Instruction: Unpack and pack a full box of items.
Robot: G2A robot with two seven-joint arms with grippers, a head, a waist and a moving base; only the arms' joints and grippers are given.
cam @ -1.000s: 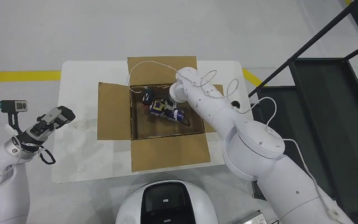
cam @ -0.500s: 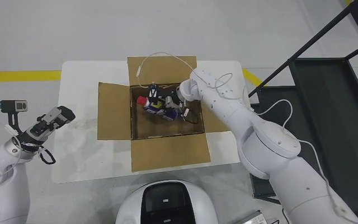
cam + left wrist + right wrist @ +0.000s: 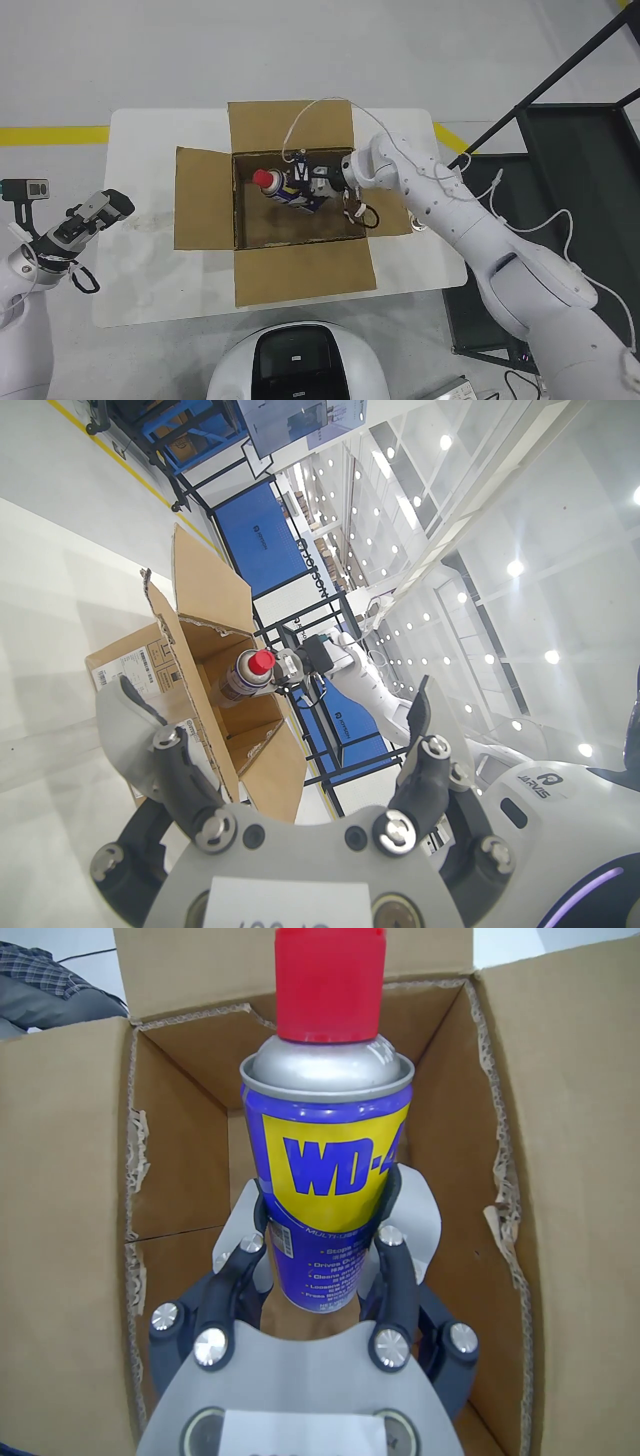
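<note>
An open cardboard box (image 3: 205, 210) stands in the middle of the white table (image 3: 150, 150), flaps spread outward. My right gripper (image 3: 305, 187) is shut on a blue and yellow spray can (image 3: 283, 188) with a red cap (image 3: 327, 983), holding it above the box's inside; its fingers (image 3: 395, 1208) clamp the can's lower body (image 3: 330, 1188). The can (image 3: 245, 677) rises over the box's rim (image 3: 210, 622) in the left wrist view. My left gripper (image 3: 100, 212) hangs open off the table's left edge, nothing between its fingers (image 3: 132, 700).
The box floor (image 3: 290, 228) under the can looks bare. A dark metal frame (image 3: 560, 130) stands to the right of the table. A yellow floor line (image 3: 50, 135) runs behind the table's left side.
The right gripper has lifted the spray can out from the box bottom and swung it so the red cap points left, while the arm drew back to the right. The left arm stayed still.
</note>
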